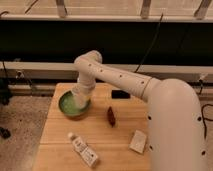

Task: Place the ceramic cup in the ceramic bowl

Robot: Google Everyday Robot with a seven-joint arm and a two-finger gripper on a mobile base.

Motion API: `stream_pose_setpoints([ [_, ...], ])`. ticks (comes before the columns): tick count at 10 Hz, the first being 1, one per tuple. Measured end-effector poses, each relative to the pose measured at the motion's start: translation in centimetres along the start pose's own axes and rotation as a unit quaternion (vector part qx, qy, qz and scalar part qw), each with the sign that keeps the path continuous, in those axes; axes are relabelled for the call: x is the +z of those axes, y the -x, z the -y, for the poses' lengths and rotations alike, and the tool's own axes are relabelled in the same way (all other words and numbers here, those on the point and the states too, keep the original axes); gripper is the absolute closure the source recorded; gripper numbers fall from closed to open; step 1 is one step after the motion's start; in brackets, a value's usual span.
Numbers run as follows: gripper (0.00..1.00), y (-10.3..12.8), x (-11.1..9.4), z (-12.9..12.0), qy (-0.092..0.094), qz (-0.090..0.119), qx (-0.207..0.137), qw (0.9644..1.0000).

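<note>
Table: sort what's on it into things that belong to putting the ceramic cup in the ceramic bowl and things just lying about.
For the job:
ceramic bowl
gripper, down over the bowl
ceramic cup, not to be made out in this view

Lying about:
white bottle
dark reddish object
small black object
pale block

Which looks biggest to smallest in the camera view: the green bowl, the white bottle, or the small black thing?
1. ceramic bowl, with the gripper over it
2. white bottle, long but narrow, nearest the camera
3. black object, farther back, so truly smallest is unsure
</note>
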Motion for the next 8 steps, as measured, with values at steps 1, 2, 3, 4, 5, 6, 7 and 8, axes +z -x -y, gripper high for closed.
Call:
stream_pose_setpoints([
  [1, 0.74, -0.01, 0.08, 0.00, 0.000, 0.000, 0.000, 1.0000],
  [2, 0.73, -0.05, 0.16, 0.00, 0.000, -0.002, 0.000, 1.0000],
  [3, 0.73, -0.02, 0.25, 0.02, 0.000, -0.002, 0.000, 1.0000],
  [4, 0.73, -0.03, 0.27, 0.03, -0.001, -0.003, 0.000, 1.0000],
  [5, 0.73, -0.02, 0.36, 0.04, 0.000, -0.003, -0.001, 1.0000],
  [6, 0.71, -0.04, 0.43, 0.04, -0.001, -0.004, -0.001, 1.0000],
  [7, 0.65, -0.06, 0.47, 0.04, -0.001, -0.005, -0.001, 1.0000],
  [8, 0.57, -0.10, 0.50, 0.03, -0.001, -0.005, -0.001, 1.0000],
])
